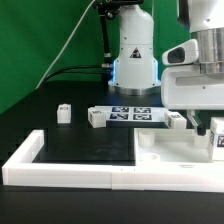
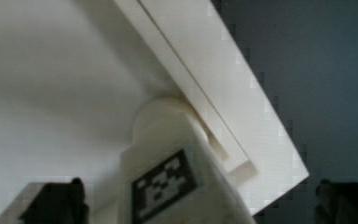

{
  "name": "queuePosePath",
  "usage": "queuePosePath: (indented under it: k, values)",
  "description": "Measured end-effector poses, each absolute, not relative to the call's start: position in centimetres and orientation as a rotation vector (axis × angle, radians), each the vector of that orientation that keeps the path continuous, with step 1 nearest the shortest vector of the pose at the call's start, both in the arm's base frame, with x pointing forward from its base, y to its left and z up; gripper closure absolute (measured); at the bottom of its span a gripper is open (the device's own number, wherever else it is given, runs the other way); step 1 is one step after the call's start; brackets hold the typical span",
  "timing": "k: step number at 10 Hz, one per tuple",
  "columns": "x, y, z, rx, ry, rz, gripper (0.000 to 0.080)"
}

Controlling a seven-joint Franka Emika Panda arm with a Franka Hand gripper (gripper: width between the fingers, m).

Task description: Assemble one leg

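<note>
A leg (image 1: 218, 143), a short white peg with a black-and-white tag, stands on the white square panel (image 1: 165, 152) near its corner at the exterior view's right edge. My gripper (image 1: 211, 134) is lowered over it. In the wrist view the leg (image 2: 172, 165) stands upright on the panel (image 2: 51, 90) close to its edge. My gripper (image 2: 197, 205) is open, with a dark finger (image 2: 51, 203) on each side and a gap between each finger and the leg. Three more legs lie loose: one (image 1: 64, 112), a second (image 1: 96, 118), a third (image 1: 175, 120).
The long white L-shaped border wall (image 1: 70, 170) runs along the front and the exterior view's left. The marker board (image 1: 133, 113) lies in front of the robot base (image 1: 133, 60). Black table (image 1: 85, 140) lies between wall and panel.
</note>
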State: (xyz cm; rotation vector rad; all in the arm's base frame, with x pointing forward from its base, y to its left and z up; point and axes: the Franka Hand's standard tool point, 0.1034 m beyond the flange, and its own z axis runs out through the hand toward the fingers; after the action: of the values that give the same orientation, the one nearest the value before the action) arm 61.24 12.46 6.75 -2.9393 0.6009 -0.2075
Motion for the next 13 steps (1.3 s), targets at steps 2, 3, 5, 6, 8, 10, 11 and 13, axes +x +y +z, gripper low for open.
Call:
queuePosePath:
  k: [2, 3, 5, 6, 8, 10, 11, 13]
  values:
    - [61.24, 12.22, 6.88, -3.013, 0.271, -0.204, 0.0151]
    - [61.27, 12.36, 7.18, -3.023, 0.191, -0.190, 0.0151]
    - [61.26, 12.30, 7.16, -3.038, 0.059, -0.198, 0.0151]
    - [61.25, 12.31, 7.15, -3.038, 0.064, -0.197, 0.0151]
    - [61.24, 12.30, 7.13, -3.038, 0.064, -0.197, 0.0418]
    - [61.24, 12.23, 7.12, -3.037, 0.085, -0.195, 0.0505]
    - [61.24, 12.21, 7.12, -3.033, 0.137, -0.193, 0.0505]
    - [61.28, 12.15, 7.06, -3.002, 0.374, -0.197, 0.0505]
